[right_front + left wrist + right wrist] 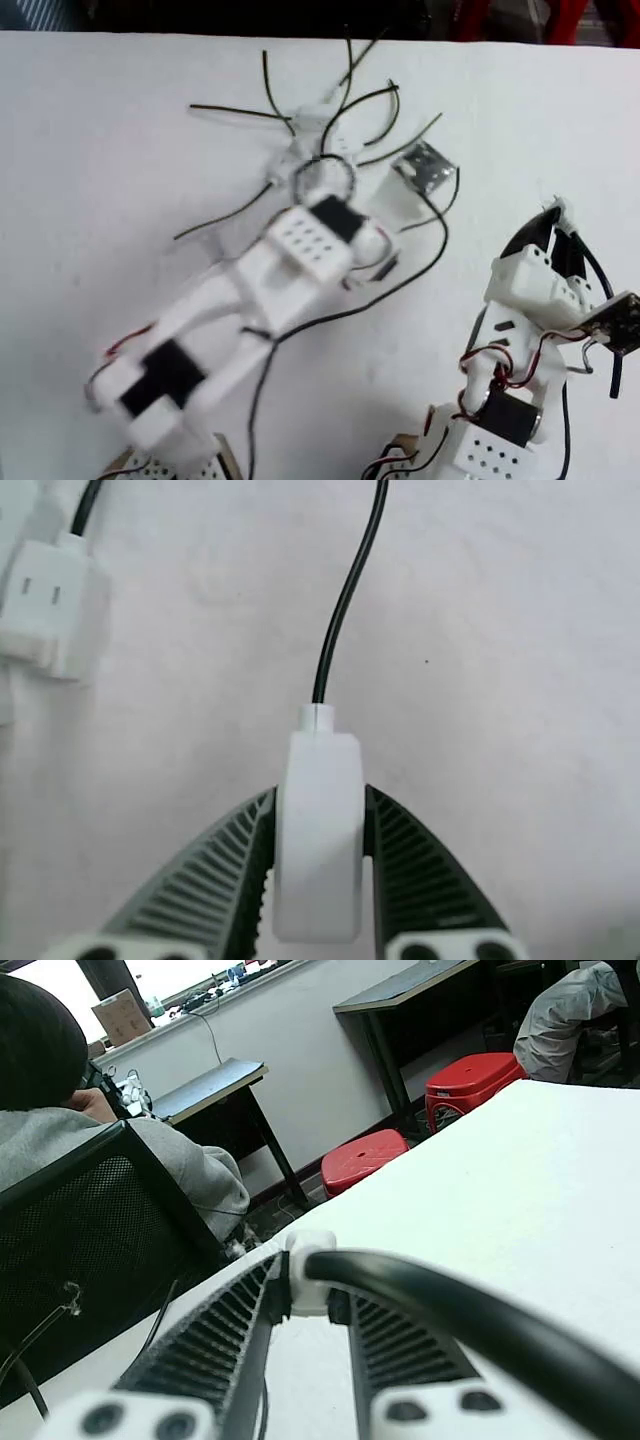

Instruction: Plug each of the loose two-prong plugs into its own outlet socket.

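White table (100, 150) fills my remote feed, with both arms over it. The left arm (250, 290) lies stretched diagonally across the middle, its end at a cluster of white connectors and black cords (310, 125) toward the far edge. The right arm (520, 290) sits folded at the near right corner, well apart from that cluster.

From the left wrist camera I see an outlet socket (50, 605) lying on the table, its two slots facing up. It is near a second socket (318, 780) but not touching it. The left gripper (320, 798) has its ribbed fingers (235, 850) clamped on both flanks of that second socket's white body. The held socket's black cord (345, 590) runs away across the table.

The right gripper (310, 1285) points out over the table, its fingers (215, 1330) drawn narrow around a plug (310, 1250), a small white piece. A thick black lead (470, 1320) arcs from it back toward the camera.
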{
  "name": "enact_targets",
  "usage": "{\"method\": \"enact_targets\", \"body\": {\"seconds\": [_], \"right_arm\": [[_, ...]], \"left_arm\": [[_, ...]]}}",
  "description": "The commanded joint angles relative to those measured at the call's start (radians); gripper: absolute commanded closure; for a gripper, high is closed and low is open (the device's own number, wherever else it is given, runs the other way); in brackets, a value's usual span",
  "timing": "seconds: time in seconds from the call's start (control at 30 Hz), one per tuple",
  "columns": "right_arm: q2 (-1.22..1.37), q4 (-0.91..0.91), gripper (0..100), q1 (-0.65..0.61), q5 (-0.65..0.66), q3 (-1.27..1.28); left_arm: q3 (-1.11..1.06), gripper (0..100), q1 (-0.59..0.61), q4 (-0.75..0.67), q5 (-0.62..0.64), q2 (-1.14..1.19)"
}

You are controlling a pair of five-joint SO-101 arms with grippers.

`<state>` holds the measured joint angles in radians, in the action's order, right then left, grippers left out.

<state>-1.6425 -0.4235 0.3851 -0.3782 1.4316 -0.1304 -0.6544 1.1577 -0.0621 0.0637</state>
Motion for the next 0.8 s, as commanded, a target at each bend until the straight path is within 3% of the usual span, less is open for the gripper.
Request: {"method": "enact_targets", "body": {"seconds": [0.0, 0.23, 0.43, 0.57, 0.77], "right_arm": [[-0.016, 0.021, 98.1, -0.002, 0.002, -0.040], [-0.021, 0.021, 98.1, -0.071, 0.003, -0.020], [-0.021, 0.021, 98.1, -0.074, 0.003, -0.020], [-0.015, 0.021, 98.1, -0.076, 0.003, -0.020], [-0.015, 0.015, 98.1, -0.094, 0.005, -0.018]], "left_arm": [[-0.173, 98, 0.079, -0.002, -0.072, -0.318], [-0.483, 98, 0.220, -0.192, -0.238, -0.420], [-0.621, 98, 0.189, -0.262, -0.235, -0.420], [-0.669, 97, 0.159, -0.265, -0.158, -0.420], [-0.697, 72, 0.254, -0.259, -0.086, -0.420]]}}
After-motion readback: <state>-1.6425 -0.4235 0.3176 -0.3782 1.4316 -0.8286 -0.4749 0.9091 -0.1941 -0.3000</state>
